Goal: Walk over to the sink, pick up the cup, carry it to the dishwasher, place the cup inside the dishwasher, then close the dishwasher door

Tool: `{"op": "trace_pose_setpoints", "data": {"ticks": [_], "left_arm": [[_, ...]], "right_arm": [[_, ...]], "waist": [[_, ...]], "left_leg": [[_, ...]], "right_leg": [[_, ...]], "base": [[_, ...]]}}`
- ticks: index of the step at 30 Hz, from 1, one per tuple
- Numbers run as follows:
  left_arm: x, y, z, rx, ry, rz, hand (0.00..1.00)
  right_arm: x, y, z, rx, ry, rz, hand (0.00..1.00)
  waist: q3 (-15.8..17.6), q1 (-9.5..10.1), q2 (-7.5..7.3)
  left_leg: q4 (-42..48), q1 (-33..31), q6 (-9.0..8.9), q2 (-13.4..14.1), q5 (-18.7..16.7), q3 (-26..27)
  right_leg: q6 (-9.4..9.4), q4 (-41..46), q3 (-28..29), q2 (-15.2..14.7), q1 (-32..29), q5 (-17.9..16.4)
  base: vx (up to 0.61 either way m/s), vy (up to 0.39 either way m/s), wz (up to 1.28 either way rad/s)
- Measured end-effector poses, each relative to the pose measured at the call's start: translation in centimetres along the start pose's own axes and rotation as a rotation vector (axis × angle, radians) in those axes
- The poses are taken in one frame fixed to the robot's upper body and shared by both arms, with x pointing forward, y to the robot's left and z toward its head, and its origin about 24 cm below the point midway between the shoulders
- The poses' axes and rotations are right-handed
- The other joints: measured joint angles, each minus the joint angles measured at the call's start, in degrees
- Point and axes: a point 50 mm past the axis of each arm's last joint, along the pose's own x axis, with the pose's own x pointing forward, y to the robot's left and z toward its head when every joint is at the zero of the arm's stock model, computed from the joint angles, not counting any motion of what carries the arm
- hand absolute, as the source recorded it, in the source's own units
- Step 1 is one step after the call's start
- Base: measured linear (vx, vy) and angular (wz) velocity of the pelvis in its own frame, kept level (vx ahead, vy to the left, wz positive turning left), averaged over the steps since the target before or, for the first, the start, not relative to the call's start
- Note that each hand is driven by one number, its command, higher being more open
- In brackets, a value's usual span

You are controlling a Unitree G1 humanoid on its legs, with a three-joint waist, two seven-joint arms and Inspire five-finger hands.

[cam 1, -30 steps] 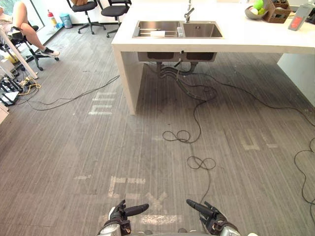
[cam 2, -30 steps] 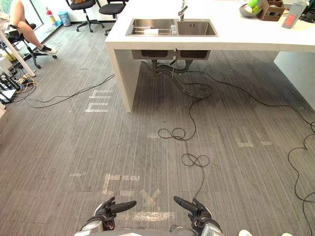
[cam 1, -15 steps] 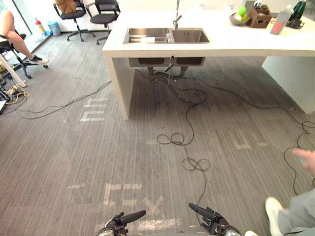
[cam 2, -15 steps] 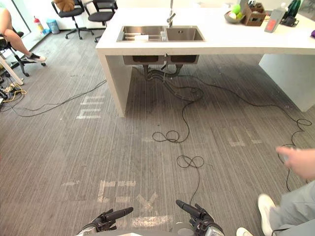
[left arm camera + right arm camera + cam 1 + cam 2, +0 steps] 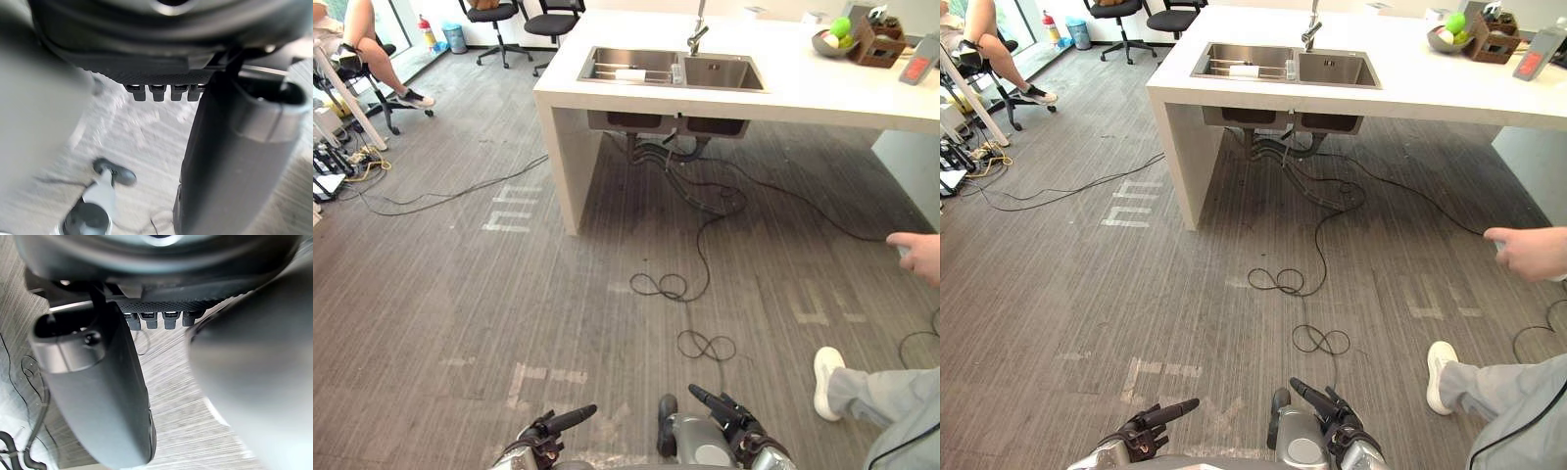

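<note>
Our left hand (image 5: pixel 553 431) and right hand (image 5: pixel 732 429) hang low over the floor, fingers loose as far as we can tell, holding nothing. Straight ahead and well apart stands the white counter (image 5: pixel 822 93) with its sink (image 5: pixel 724 73). A small clear thing on the divider between the basins is probably the cup (image 5: pixel 677 72). It seems to be upright and lies slightly toward our right hand's side. We judge that walking closer comes first.
</note>
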Motion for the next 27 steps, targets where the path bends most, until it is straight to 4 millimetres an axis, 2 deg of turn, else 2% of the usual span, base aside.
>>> {"op": "trace_pose_setpoints", "data": {"ticks": [1,2,3,5,6,7,8,9,10,11,13,14,16,17,18,20,21,22,23,24,25,26,27], "left_arm": [[0.0,-0.4,0.0,-0.003,-0.002,-0.01,1.0],[0.1,-1.1,0.1,-0.011,-0.004,-0.029,1.0],[0.1,-1.3,-0.4,-0.034,0.006,-0.034,1.0],[0.2,-1.3,-0.8,-0.044,0.015,-0.029,1.0],[0.2,-1.3,-0.8,-0.05,0.009,-0.029,1.0],[0.1,-1.4,-0.7,-0.072,-0.018,-0.037,1.0],[0.1,-1.4,-0.5,-0.108,-0.055,-0.042,1.0],[0.0,-1.3,-0.4,-0.115,-0.072,-0.041,1.0],[-0.1,-1.3,0.1,-0.129,-0.105,-0.05,1.0],[-0.2,-1.6,0.9,-0.129,-0.142,-0.07,1.0],[-0.4,-1.9,1.6,-0.129,-0.176,-0.094,1.0],[-0.8,-2.6,2.1,-0.141,-0.207,-0.136,1.0],[-0.9,-3.2,2.0,-0.154,-0.21,-0.158,1.0],[-1.0,-3.7,1.8,-0.166,-0.208,-0.172,1.0],[-1.1,-4.1,1.8,-0.171,-0.209,-0.179,1.0],[-1.1,-4.3,2.0,-0.159,-0.214,-0.182,1.0],[-1.1,-4.2,1.9,-0.143,-0.206,-0.179,1.0],[-1.1,-4.1,1.9,-0.139,-0.202,-0.177,1.0],[-1.0,-4.1,2.0,-0.135,-0.202,-0.172,1.0],[-0.9,-4.3,2.6,-0.13,-0.218,-0.177,1.0],[-0.9,-4.4,2.8,-0.129,-0.227,-0.178,1.0],[-0.9,-4.6,3.2,-0.127,-0.246,-0.175,1.0],[-0.9,-4.4,3.4,-0.109,-0.277,-0.151,1.0]], "right_arm": [[0.0,-0.1,0.0,0.009,0.0,0.0,1.0],[-0.1,-0.3,-0.1,0.028,0.001,-0.007,1.0],[-0.2,-0.5,-0.3,0.042,0.006,-0.016,1.0],[-0.3,-1.1,-0.9,0.046,0.026,-0.033,1.0],[-0.5,-1.5,-1.0,0.041,0.034,-0.043,1.0],[-0.7,-2.2,-1.3,0.039,0.041,-0.062,1.0],[-0.9,-2.9,-1.2,0.022,0.044,-0.08,1.0],[-1.0,-3.2,-1.2,0.005,0.049,-0.085,1.0],[-1.1,-3.7,-1.0,-0.033,0.052,-0.102,1.0],[-1.1,-3.9,-0.9,-0.042,0.056,-0.11,1.0],[-1.1,-3.8,-0.9,-0.041,0.056,-0.109,1.0],[-0.9,-3.5,-0.7,-0.049,0.051,-0.1,1.0],[-0.8,-3.3,-0.4,-0.043,0.041,-0.099,1.0],[-0.7,-3.0,-0.4,-0.027,0.037,-0.097,1.0],[-0.7,-2.8,-0.5,-0.017,0.036,-0.096,1.0],[-0.7,-2.9,-0.6,0.025,0.035,-0.096,1.0],[-1.0,-3.4,-1.1,0.038,0.043,-0.105,1.0],[-1.1,-3.6,-1.3,0.041,0.048,-0.109,1.0],[-1.3,-3.8,-1.6,0.044,0.056,-0.115,1.0],[-1.2,-3.8,-1.6,0.042,0.061,-0.114,1.0],[-1.2,-3.8,-1.5,0.042,0.061,-0.113,1.0],[-1.2,-3.8,-1.4,0.041,0.068,-0.114,1.0],[-1.3,-4.0,-1.8,0.048,0.095,-0.124,1.0]], "waist": [[-0.1,0.02,0.09],[-0.5,-0.13,0.88],[-1.0,-0.18,1.52],[-1.7,-0.2,1.66],[-2.3,-0.33,2.3],[-2.5,-0.32,3.73],[-2.4,-0.16,5.08],[-2.5,-0.16,5.5],[-2.0,-0.12,6.28],[-1.3,0.17,6.03],[-0.8,0.87,5.53],[-0.5,2.15,5.14],[0.0,2.51,4.78],[0.2,2.84,4.61],[0.7,3.02,4.83],[1.3,3.07,5.25],[1.3,3.02,5.62],[1.3,2.87,5.74],[1.3,2.84,5.11],[1.4,3.12,3.78],[1.4,3.1,3.6],[1.5,2.93,3.58],[1.4,3.11,3.39]], "left_leg": [[0.1,0.3,0.15,0.4,-0.4,-0.1],[0.4,0.5,0.64,1.7,-2.3,-0.4],[2.6,0.1,0.48,2.7,-2.7,-1.0],[14.4,-5.6,0.59,3.5,-1.9,-1.8],[23.7,-10.3,0.04,4.3,0.2,-2.4],[34.9,-15.5,-1.99,6.3,5.8,-2.7],[44.3,-19.5,-1.69,9.2,14.1,-1.7],[49.4,-21.9,-0.41,10.7,17.3,-1.4],[58.6,-26.9,2.59,11.7,14.6,-1.3],[61.6,-31.2,3.35,10.1,12.0,-0.9],[58.2,-33.8,2.72,8.0,9.8,0.9],[41.9,-35.4,2.33,4.6,8.1,5.9],[24.7,-34.8,1.37,0.6,8.8,7.2],[11.1,-34.2,-0.55,-2.2,11.2,6.6],[0.6,-33.6,-2.6,-3.4,13.9,5.8],[-2.3,-33.7,-2.77,-2.6,13.8,6.1],[-1.7,-32.8,-2.44,-1.7,13.8,7.7],[-1.4,-32.5,-0.08,-1.4,16.4,7.9],[-0.2,-32.6,2.97,-2.1,20.0,8.3],[3.1,-34.3,4.87,-3.9,21.3,8.5],[4.7,-35.3,4.97,-4.4,21.2,8.5],[7.3,-36.7,5.92,-5.0,20.6,9.1],[8.5,-36.6,8.21,-5.9,19.1,9.7]], "right_leg": [[-0.3,1.6,-0.2,0.1,-0.5,-1.5],[-0.97,4.4,-1.1,0.8,-1.3,-4.1],[-1.72,5.4,-1.5,1.7,-1.4,-5.8],[-2.09,4.3,-1.5,2.1,-0.4,-6.4],[-2.07,2.9,-1.7,2.5,0.7,-6.4],[-2.2,0.3,-2.0,3.9,3.5,-6.5],[-2.84,-3.2,-1.7,5.8,7.4,-6.7],[-3.65,-5.2,-1.7,6.7,9.5,-6.4],[-4.83,-7.6,-1.8,7.8,13.2,-6.5],[-5.65,-9.6,-1.3,8.1,16.4,-6.5],[-5.87,-11.1,-0.4,7.7,18.3,-6.7],[-4.94,-12.7,1.9,7.1,20.3,-6.4],[-4.37,-14.0,3.3,6.4,22.2,-6.7],[-4.13,-15.6,4.2,6.2,23.7,-6.9],[-3.54,-17.5,5.1,6.6,25.6,-7.1],[-2.08,-19.3,6.2,7.6,29.1,-8.6],[-1.45,-19.1,6.8,8.1,31.5,-10.9],[-1.08,-18.6,7.1,8.2,32.5,-12.3],[-0.77,-17.2,7.0,7.3,33.0,-14.4],[-0.59,-15.0,7.1,5.2,32.3,-17.1],[-0.61,-14.5,7.3,4.6,31.9,-17.4],[-0.66,-12.7,8.2,3.8,31.0,-17.5],[-0.64,-8.0,9.2,2.5,29.4,-17.5]], "base": [[0.21,-0.192,0.09],[0.21,-0.165,0.07],[0.25,-0.186,-0.01],[0.21,-0.164,-0.05],[0.2,-0.136,0.05],[0.37,-0.162,-0.04],[0.34,-0.104,-0.08],[0.42,-0.108,-0.07],[0.35,-0.067,-0.04],[0.34,-0.074,-0.08],[0.26,-0.053,-0.41],[0.38,-0.03,-0.68],[0.4,0.01,-0.51],[0.37,0.069,-0.38],[0.36,0.088,-0.36],[0.36,0.15,-0.27],[0.38,0.199,-0.18],[0.41,0.224,-0.03],[0.41,0.218,0.06],[0.41,0.211,0.08],[0.5,0.265,0.11],[0.51,0.289,0.18],[0.42,0.245,0.18]]}}
